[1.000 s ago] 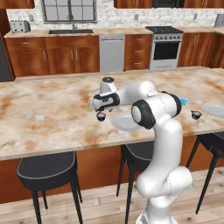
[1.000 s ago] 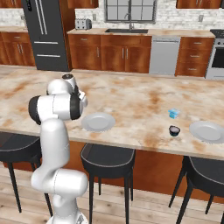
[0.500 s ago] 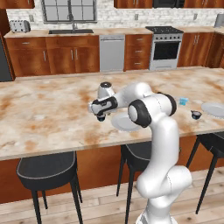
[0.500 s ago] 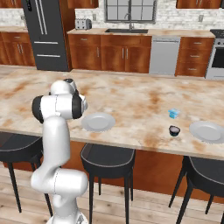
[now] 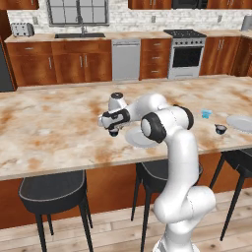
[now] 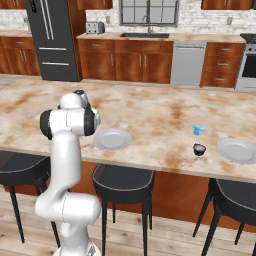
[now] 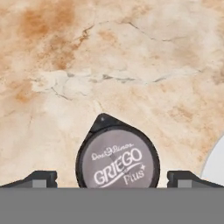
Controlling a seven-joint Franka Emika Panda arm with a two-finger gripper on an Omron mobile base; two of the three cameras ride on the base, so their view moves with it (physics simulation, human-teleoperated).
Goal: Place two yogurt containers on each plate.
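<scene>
The gripper [image 7: 112, 178] hangs with jaws spread wide, holding nothing, right over a dark yogurt cup [image 7: 117, 158] standing on the marble surface [image 5: 59, 123] just left of the near plate [image 6: 112, 139]. That plate looks bare. Far to the right, another dark cup [image 6: 199, 149] and the light blue cup [image 6: 199, 129] sit beside the second plate [image 6: 236, 150]. By this showing, no cup is plated yet.
</scene>
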